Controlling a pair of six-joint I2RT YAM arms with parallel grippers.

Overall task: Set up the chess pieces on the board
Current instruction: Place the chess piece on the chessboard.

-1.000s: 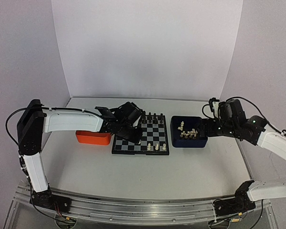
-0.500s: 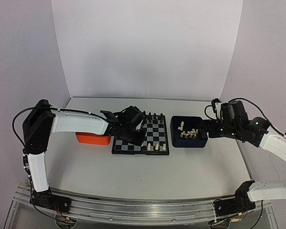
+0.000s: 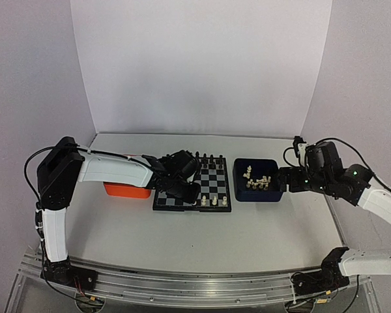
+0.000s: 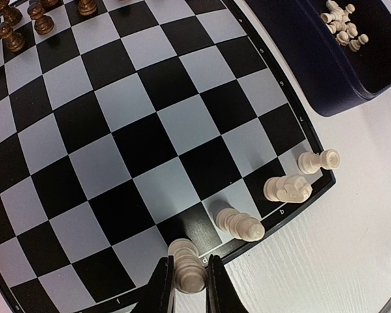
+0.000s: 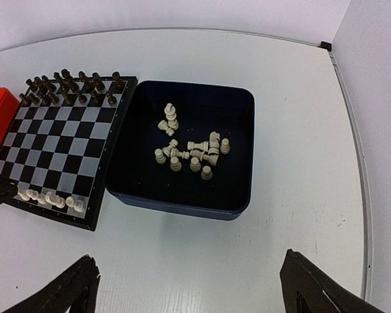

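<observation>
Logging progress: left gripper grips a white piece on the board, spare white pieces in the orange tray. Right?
Wrong tray: spare white pieces sit in the blue tray, per the right wrist view; left gripper does grip a white piece.

An orange tray [image 3: 126, 190] sits on the left of the white table [image 3: 202, 241], with only part of it showing. A dark blue tray [image 3: 257, 197] sits on the right, well apart from the orange one. The blue one is square, with rounded corners and a raised wall. Between the 2 trays, toward the back, tiny black chess pieces [image 3: 210, 158] stand upright in 2 rows. White backdrop panels [image 3: 195, 65] close off the back and both sides. A metal rail [image 3: 195, 285] runs along the table's near edge.
</observation>
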